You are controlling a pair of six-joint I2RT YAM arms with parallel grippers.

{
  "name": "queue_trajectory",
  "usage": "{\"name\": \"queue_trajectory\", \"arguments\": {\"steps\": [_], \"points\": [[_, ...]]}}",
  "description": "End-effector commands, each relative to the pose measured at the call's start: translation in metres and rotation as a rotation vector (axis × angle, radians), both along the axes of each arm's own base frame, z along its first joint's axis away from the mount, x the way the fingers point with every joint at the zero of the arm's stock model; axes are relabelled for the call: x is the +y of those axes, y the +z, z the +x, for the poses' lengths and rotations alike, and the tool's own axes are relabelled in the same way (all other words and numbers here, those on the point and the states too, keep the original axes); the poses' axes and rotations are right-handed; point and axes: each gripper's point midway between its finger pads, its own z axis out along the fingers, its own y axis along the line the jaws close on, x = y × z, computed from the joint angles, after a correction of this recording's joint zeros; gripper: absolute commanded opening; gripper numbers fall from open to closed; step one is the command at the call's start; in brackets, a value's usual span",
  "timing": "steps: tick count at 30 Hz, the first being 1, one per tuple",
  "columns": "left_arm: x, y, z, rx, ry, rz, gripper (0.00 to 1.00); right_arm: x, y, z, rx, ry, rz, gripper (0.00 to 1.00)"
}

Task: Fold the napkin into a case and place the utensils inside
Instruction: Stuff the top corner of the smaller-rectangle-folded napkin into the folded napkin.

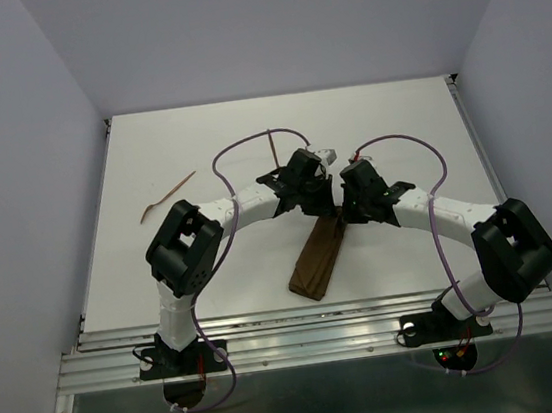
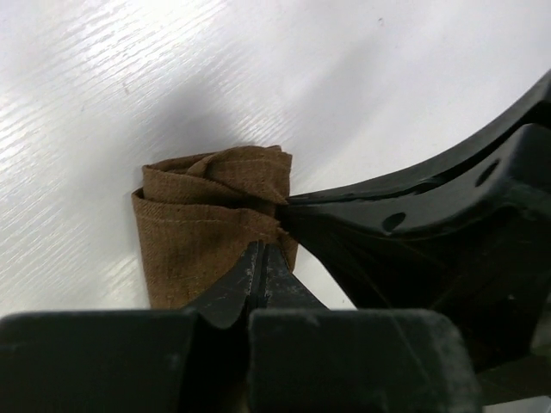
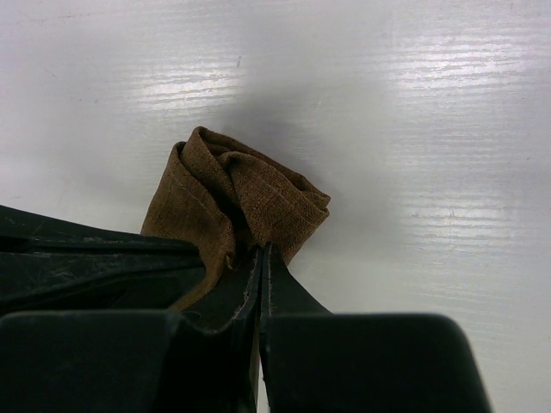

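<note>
The dark brown napkin point(image 1: 319, 257) lies folded into a narrow case-like strip, slanting from the near middle of the table up toward both wrists. Its far end is bunched and open-mouthed point(image 2: 215, 198) point(image 3: 250, 189). My left gripper point(image 2: 263, 248) is shut, its tips pinching a layer at that end. My right gripper point(image 3: 261, 251) is shut too, pinching the cloth's edge from the other side. In the top view both grippers point(image 1: 322, 204) point(image 1: 348, 206) meet over the strip's far end and hide it. One utensil point(image 1: 167, 196) lies far left; a second utensil point(image 1: 276, 146) pokes out behind the left arm.
The right gripper's black body point(image 2: 430, 215) fills the right of the left wrist view. The left gripper's body point(image 3: 86, 258) crosses the lower left of the right wrist view. The white table point(image 1: 397, 121) is bounded by a metal rail point(image 1: 322, 337) near the bases.
</note>
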Motion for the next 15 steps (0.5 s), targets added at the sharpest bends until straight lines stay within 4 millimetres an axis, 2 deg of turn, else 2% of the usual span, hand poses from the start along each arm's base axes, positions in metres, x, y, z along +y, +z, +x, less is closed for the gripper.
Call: {"name": "queue_trajectory", "arguments": {"steps": [1, 8, 15], "points": [[-0.015, 0.014, 0.002, -0.014, -0.028, -0.083, 0.00, 0.010, 0.021, 0.014, -0.069, 0.005, 0.036, 0.01], [-0.022, -0.006, -0.004, 0.046, -0.066, -0.090, 0.00, 0.010, 0.023, 0.014, -0.071, 0.005, 0.037, 0.01], [-0.038, -0.007, -0.002, 0.052, -0.075, -0.151, 0.00, 0.010, 0.022, 0.012, -0.065, 0.008, 0.039, 0.01]]}}
